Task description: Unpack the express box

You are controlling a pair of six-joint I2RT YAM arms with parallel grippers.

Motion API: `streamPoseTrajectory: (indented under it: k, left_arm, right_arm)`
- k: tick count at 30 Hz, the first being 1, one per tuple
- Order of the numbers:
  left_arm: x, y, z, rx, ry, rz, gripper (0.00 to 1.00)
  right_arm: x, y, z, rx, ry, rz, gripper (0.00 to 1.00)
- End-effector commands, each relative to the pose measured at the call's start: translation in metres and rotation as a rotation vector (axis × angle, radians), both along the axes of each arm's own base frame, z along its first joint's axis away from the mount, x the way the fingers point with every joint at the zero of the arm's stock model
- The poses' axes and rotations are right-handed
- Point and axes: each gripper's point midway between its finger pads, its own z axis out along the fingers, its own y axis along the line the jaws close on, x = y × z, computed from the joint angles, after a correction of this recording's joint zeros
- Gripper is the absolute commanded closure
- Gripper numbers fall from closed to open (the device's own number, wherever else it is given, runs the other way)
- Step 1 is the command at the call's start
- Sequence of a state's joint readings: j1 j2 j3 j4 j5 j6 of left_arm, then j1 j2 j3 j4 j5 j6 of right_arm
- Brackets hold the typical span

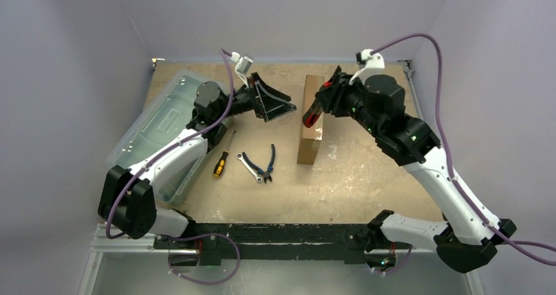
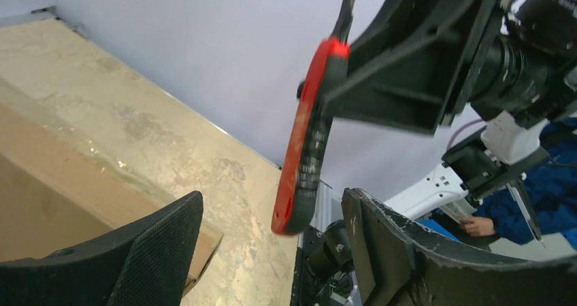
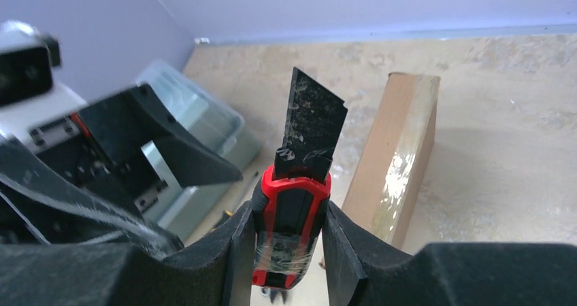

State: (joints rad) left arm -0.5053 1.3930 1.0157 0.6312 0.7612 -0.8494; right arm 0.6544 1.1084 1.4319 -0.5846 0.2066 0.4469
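The express box (image 1: 309,128), plain brown cardboard with a glossy tape strip, stands on its long edge mid-table; it also shows as the express box (image 3: 398,149) and the express box (image 2: 61,190). My right gripper (image 3: 289,214) is shut on a red and black utility knife (image 3: 291,217) whose black blade (image 3: 311,126) points up, over the box. From above, the right gripper (image 1: 321,101) holds the knife (image 1: 312,116) at the box's top edge. My left gripper (image 1: 282,108) is open just left of the box. The knife (image 2: 303,156) hangs just beyond its fingertips (image 2: 160,245), touching neither.
A large translucent plastic bin (image 1: 154,134) lies along the left wall. A yellow-handled screwdriver (image 1: 221,159), a wrench (image 1: 250,166) and blue-handled pliers (image 1: 270,159) lie on the table in front of the left gripper. Walls close off the back and sides.
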Motion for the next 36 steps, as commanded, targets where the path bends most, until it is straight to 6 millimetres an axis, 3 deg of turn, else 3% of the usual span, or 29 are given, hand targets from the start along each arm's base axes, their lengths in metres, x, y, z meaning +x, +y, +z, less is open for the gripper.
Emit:
streamPoseTrajectory:
  k: [1,6,15,19,21,22,23,24,26,27,31,36]
  left_arm:
    - [-0.024,-0.005,0.022,-0.069,-0.101,-0.101,0.24]
    - [-0.029,-0.011,0.021,-0.041,-0.133,-0.077,0.27]
    - [-0.009,-0.018,-0.005,0.145,-0.134,0.070,0.46]
    - [-0.008,-0.017,-0.007,0.149,-0.128,0.077,0.64]
    - [-0.007,-0.016,-0.009,0.155,-0.129,0.081,0.83]
    - [-0.007,-0.016,-0.009,0.156,-0.131,0.083,0.95]
    - [-0.008,-0.015,-0.009,0.157,-0.130,0.088,1.00]
    - [-0.008,-0.014,-0.009,0.154,-0.132,0.092,1.00]
    - [-0.013,-0.014,-0.004,0.136,-0.145,0.077,1.00]
    - [-0.016,-0.014,-0.001,0.119,-0.146,0.065,1.00]
    - [-0.029,-0.012,0.019,0.041,-0.142,0.024,1.00]
    - [-0.032,0.005,0.045,-0.117,0.006,0.096,1.00]
  right_arm:
    - [0.006,-0.014,0.047,0.126,-0.064,-0.120,1.00]
    - [0.011,0.003,0.046,0.128,-0.031,-0.080,1.00]
    - [0.008,0.039,0.034,0.071,0.006,-0.013,1.00]
    - [0.003,0.051,0.030,0.053,0.010,0.008,1.00]
    - [0.000,0.055,0.030,0.055,0.003,0.031,1.00]
    - [-0.002,0.056,0.030,0.061,-0.004,0.040,0.95]
    - [-0.003,0.054,0.031,0.070,-0.017,0.037,0.74]
    - [-0.005,0.050,0.033,0.083,-0.031,0.033,0.50]
    - [-0.015,0.047,0.036,0.136,-0.061,0.059,0.14]
    - [-0.018,0.041,0.039,0.156,-0.089,0.053,0.06]
    - [-0.042,0.024,0.052,0.253,-0.196,0.096,0.01]
    - [-0.075,0.031,0.060,0.362,-0.278,0.258,0.01]
